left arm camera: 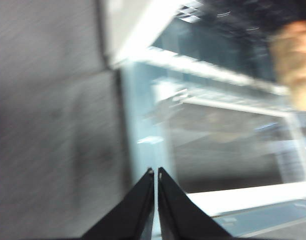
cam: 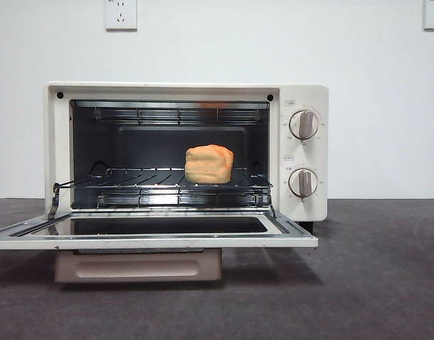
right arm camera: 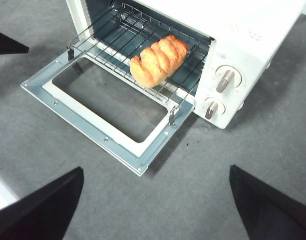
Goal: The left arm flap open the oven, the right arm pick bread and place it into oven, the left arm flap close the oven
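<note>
Left end effector, closed, seemingly near the open oven door.

A dark grey, felt-like worktop carries everything. The oven stands directly on it, toward nine o'clock from the middle, its door lowered just above the surface.

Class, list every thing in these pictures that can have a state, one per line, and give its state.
oven: open
oven door: folded down flat
bread: lying on the wire rack inside the oven
wire rack: partly slid out
left gripper: shut, empty, near the door
right gripper: open, empty, above the table
</note>
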Controlling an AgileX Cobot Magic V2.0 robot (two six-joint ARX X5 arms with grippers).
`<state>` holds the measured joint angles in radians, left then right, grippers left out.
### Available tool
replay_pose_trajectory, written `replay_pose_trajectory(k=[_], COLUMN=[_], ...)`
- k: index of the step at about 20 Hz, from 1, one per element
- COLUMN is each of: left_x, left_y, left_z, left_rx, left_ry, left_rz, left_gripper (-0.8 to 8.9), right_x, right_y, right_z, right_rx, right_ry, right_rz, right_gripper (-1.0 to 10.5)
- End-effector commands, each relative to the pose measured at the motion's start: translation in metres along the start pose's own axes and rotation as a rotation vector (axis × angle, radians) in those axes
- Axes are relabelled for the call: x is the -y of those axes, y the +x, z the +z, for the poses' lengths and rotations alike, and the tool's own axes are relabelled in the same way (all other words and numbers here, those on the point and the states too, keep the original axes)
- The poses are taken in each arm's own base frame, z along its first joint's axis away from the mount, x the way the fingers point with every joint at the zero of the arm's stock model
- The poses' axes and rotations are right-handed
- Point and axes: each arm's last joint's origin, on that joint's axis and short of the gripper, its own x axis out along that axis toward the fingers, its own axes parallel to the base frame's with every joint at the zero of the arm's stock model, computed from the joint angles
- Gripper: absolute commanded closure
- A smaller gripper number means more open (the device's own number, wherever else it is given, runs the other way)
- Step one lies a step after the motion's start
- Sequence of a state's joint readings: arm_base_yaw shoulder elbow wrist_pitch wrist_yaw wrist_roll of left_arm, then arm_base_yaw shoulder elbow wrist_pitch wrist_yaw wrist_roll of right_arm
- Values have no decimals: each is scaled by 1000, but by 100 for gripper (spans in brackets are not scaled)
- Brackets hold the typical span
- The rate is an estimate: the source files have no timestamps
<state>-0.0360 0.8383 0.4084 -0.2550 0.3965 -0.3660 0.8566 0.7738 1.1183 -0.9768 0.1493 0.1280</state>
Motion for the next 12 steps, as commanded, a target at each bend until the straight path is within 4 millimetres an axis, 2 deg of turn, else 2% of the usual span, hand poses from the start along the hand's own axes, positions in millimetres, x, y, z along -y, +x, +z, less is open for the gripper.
replay_pose_trajectory(k=[1, 7, 12], left_x=[-8, -23, -31], left_y=[6, 33, 52], left_z=[1, 2, -1], left_rx=[-4, -66, -127], left_ry=[-17, -27, -46], left_rz=[24, 47, -16], left_gripper=[799, 799, 799], right_x=[-2, -2, -2], right_y=[0, 0, 0], right_z=[2, 2, 2], right_rx=[0, 2, 2], right_ry=[12, 12, 16], right_rz=[11, 11, 11], right_gripper=[482, 482, 483])
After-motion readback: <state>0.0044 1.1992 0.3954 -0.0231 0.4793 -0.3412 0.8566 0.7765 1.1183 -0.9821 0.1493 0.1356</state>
